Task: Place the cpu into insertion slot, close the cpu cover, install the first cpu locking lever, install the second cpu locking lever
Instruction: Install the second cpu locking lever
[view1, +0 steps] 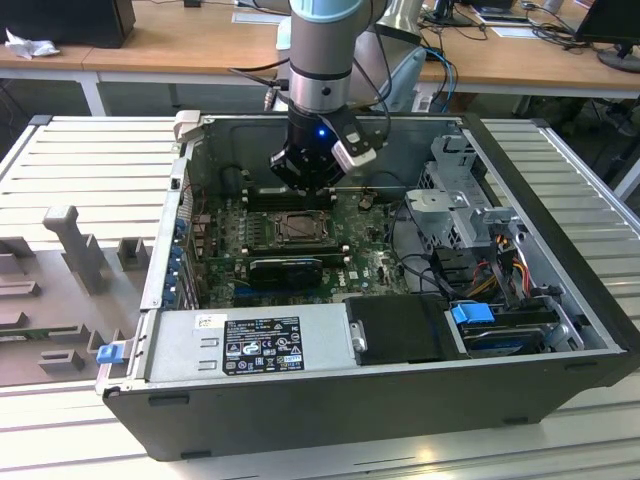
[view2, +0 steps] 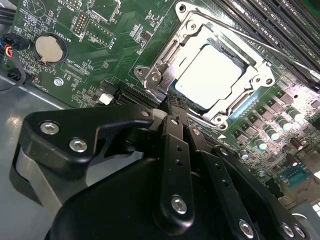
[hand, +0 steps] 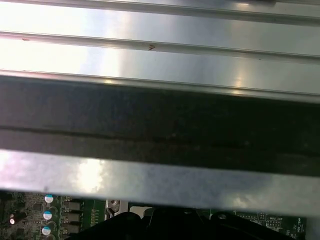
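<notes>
Looking into the open computer case on the ribbed metal worktop, the arm reaches straight down and its gripper hangs just behind the insertion slot, towards the far side of the green board.

From the exterior view the slot is just a dark square. The second wrist view tells far more. There the cpu sits flat in the slot, its pale metal top showing through the cutout of the cpu cover, and the cover lies down over it. A thin metal rod runs along the side of the cover next to the long black memory slots; whether it is latched, I can't tell.

The black fingers look clenched together, their tips meeting at the gripper right by a corner of the cover's frame, and I can see nothing between them.

A round coin battery sits off to one side on the board.

The first wrist view gives bright metal ribs, with a strip of board and small capacitors at the edge.

As for writing, a black-and-white label sits on the grey power unit near the front, on the exterior view's left of a blue clip.
</notes>
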